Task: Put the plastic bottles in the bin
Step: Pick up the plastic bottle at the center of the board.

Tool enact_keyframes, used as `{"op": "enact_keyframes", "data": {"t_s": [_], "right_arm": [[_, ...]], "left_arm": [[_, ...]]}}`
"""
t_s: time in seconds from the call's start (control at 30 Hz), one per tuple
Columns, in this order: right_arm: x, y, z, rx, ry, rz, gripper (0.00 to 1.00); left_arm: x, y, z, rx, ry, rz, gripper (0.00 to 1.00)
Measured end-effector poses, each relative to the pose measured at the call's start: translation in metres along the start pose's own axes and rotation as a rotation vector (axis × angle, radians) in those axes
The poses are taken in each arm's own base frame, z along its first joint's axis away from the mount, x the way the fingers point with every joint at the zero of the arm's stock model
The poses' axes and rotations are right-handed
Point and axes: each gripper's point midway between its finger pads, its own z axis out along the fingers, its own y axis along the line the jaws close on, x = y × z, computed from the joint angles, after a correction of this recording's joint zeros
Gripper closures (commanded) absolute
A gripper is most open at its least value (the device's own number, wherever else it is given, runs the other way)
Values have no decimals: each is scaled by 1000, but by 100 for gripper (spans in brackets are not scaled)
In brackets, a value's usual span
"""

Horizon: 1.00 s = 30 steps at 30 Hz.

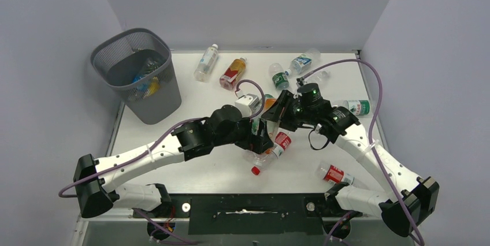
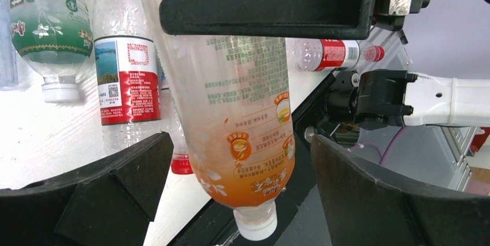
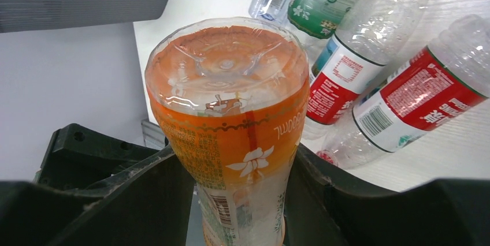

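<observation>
In the top view the left arm reaches from its base at lower left, elbow bent, across the white table to the centre. The right arm rises from lower right and folds leftward to meet it, so the left gripper and the right gripper sit close together. Between them shows a sliver of an orange-labelled clear plastic bottle. The dark grey mesh bin stands at upper left, well apart from both wrists, holding bottles too hidden to count. Six bottles lie clear of the arms: a clear white-capped bottle, an amber bottle, a green-labelled bottle, a blue-green-labelled bottle, a second green-labelled bottle at right and a red-labelled bottle at lower right. Two more red-labelled bottles lie partly under the wrists. In the left wrist view the left gripper stands wide, its black fingers on either side of the orange-labelled bottle with a gap on each side, touching nothing. That bottle hangs cap down, its upper part behind a black finger of the right gripper. Five other bottles show on the table behind it. In the right wrist view the right gripper pinches the orange-labelled bottle's waist between both fingers, the bottle's base facing the camera. Four bottles lie at upper right.
</observation>
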Motion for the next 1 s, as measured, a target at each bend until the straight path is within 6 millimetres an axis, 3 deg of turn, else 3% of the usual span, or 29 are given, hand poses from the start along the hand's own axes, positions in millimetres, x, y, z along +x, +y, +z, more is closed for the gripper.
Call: {"op": "enact_keyframes", "data": {"t_s": [0.33, 0.57, 0.73, 0.83, 1.0], "right_arm": [[-5, 19, -4, -82, -16, 40, 55], [-4, 23, -18, -127, -44, 62, 55], [0, 18, -19, -128, -45, 78, 55], [1, 17, -20, -131, -47, 82, 49], [1, 18, -21, -140, -49, 92, 24]], "left_arm": [[1, -5, 1, -18, -19, 21, 11], [16, -10, 5, -35, 5, 45, 41], [19, -11, 5, -40, 12, 47, 52], [21, -13, 5, -39, 15, 49, 59], [22, -15, 5, -36, 16, 39, 60]]}}
